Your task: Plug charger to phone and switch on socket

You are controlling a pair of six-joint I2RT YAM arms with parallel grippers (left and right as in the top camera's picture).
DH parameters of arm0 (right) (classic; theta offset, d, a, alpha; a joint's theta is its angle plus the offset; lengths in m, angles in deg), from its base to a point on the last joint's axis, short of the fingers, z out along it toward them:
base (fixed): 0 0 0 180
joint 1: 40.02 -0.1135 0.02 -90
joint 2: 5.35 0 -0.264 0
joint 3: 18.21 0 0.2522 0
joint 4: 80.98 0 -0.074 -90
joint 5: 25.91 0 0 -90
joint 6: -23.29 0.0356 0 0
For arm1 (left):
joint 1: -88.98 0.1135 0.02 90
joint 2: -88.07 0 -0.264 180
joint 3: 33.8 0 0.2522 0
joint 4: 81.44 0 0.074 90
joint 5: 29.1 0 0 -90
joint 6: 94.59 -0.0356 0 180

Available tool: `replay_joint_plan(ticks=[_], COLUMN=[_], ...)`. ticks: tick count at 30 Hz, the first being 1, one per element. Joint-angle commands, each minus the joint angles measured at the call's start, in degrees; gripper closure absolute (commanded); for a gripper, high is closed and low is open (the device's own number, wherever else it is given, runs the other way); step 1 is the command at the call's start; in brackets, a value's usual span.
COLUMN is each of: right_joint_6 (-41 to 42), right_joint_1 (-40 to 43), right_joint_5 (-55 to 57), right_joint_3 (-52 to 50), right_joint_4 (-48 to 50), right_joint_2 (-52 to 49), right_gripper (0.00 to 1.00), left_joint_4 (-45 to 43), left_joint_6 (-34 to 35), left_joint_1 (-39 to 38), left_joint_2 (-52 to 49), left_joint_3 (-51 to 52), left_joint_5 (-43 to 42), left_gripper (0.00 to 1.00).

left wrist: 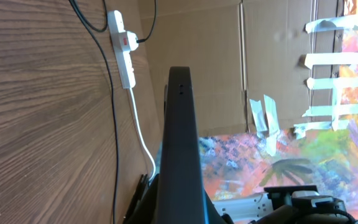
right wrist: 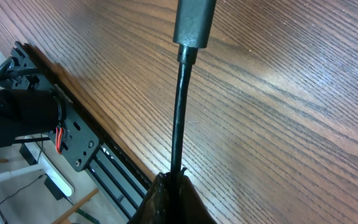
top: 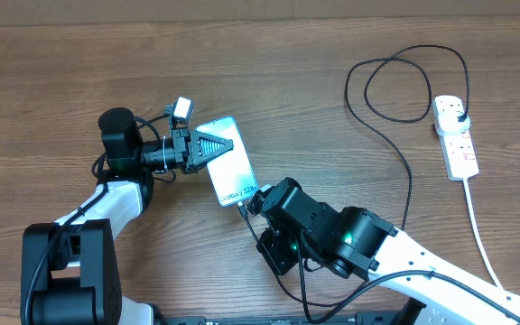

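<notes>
**Hands meet mid-frame, switch pending**

Left hand [top: 219,145] clamps the phone [top: 233,176] at centre; right hand [top: 253,200] pinches the charger [right wrist: 180,106] at its lower end, seating unclear to me. Upper right, the socket [top: 456,144] holds the plug [top: 459,113], unswitched I judge.

The white moulded arm shells [top: 120,200] are joined by black cylindrical motor housings [top: 116,134]; the left gripper [top: 231,144] is finished in ribbed black.

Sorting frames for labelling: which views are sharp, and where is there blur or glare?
Overhead: even light, sharp; the phone screen glows bright, text readable. Left wrist: phone edge dark and soft up close, socket clearer. Right wrist: charger crisp, right hand a dark blur.
</notes>
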Motion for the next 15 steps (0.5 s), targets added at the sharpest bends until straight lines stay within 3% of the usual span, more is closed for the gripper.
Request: replay_joint_plan(ticks=[1,15], right_joint_6=[0.04,2.29], right_joint_1=[-0.28,-0.28], right_joint_5=[0.26,-0.04], right_joint_3=[0.59,0.59], right_joint_4=[0.09,-0.35], right_joint_2=[-0.09,-0.13], right_gripper=[0.96,0.96], left_joint_4=[-0.31,-0.31], left_joint_6=[-1.95,-0.37], left_joint_1=[-0.37,-0.37], left_joint_2=[0.07,0.07], left_joint_3=[-0.79,-0.79], left_joint_5=[-1.40,-1.31], left_gripper=[0.96,0.96])
